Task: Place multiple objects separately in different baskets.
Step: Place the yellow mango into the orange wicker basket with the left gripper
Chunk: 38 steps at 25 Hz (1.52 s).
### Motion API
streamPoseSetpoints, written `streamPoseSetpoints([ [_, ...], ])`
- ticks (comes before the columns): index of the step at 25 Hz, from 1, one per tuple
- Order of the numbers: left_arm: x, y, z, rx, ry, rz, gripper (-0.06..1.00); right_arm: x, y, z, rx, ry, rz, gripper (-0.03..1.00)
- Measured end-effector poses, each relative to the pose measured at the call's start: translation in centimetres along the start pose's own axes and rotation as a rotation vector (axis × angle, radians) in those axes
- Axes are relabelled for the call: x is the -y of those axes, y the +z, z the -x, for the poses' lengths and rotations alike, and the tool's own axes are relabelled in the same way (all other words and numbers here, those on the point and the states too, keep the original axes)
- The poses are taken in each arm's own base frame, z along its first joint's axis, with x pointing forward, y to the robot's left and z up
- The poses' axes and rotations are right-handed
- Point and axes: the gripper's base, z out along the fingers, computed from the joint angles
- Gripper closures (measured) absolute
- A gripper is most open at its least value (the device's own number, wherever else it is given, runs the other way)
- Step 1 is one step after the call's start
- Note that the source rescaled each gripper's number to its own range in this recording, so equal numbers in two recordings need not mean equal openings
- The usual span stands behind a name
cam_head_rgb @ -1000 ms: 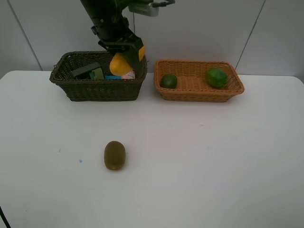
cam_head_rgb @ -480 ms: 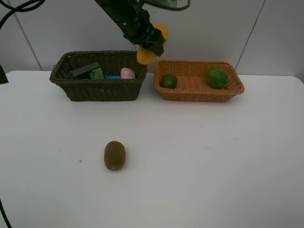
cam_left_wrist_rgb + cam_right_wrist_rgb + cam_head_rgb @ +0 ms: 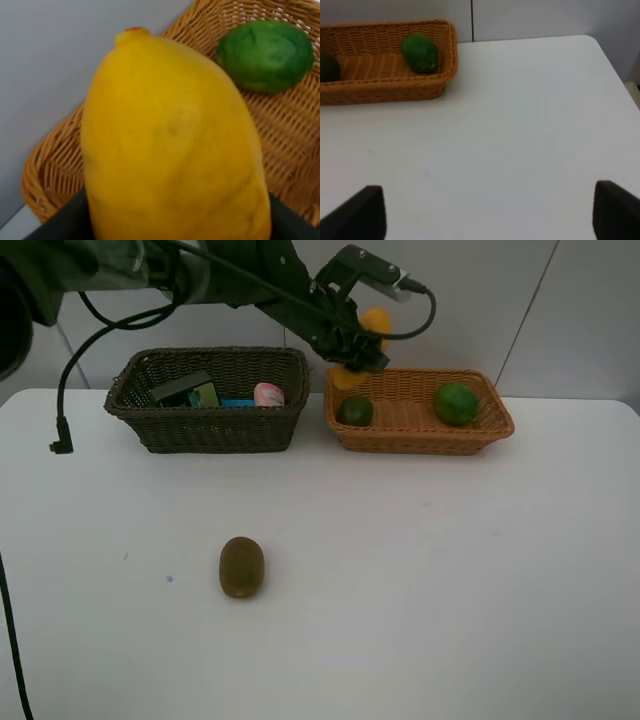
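Mango (image 3: 372, 328), yellow, hangs pinched lengthwise in the left gripper (image 3: 358, 350) directly above the far-left corner of the orange-tan basket (image 3: 480, 437), beside a dark green fruit (image 3: 354, 411). Release looks like a straight drop. The right gripper (image 3: 485, 210) stands spread, well apart.

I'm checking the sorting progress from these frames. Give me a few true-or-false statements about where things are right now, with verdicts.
1. The left gripper holds the mango above the orange-tan basket. True.
2. The kiwi is inside the dark basket. False: it lies on the white table.
3. Two green fruits lie in the orange-tan basket. True.
4. The right gripper grips a green fruit. False: it is open and empty.
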Motion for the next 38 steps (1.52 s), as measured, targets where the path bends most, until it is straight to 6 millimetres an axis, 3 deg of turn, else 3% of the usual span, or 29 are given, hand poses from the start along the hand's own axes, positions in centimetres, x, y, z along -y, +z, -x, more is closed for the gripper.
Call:
streamPoseSetpoints([
  [6,1.2,2.7,-1.8,0.019,-0.014,0.013,0.43,0.0,0.0,0.0,0.000,0.000,0.000,-0.03],
  [16,1.3,5.1,-2.2,0.126,-0.010,0.088,0.43,0.0,0.0,0.0,0.000,0.000,0.000,-0.03],
  [35,1.4,5.5,-2.3,0.167,-0.021,0.114,0.43,0.0,0.0,0.0,0.000,0.000,0.000,-0.03],
  [36,1.4,5.5,-2.3,0.171,-0.027,0.116,0.37,0.0,0.0,0.0,0.000,0.000,0.000,-0.03],
  [38,1.3,5.5,-2.1,0.187,-0.031,0.127,0.13,0.0,0.0,0.0,0.000,0.000,0.000,-0.03],
])
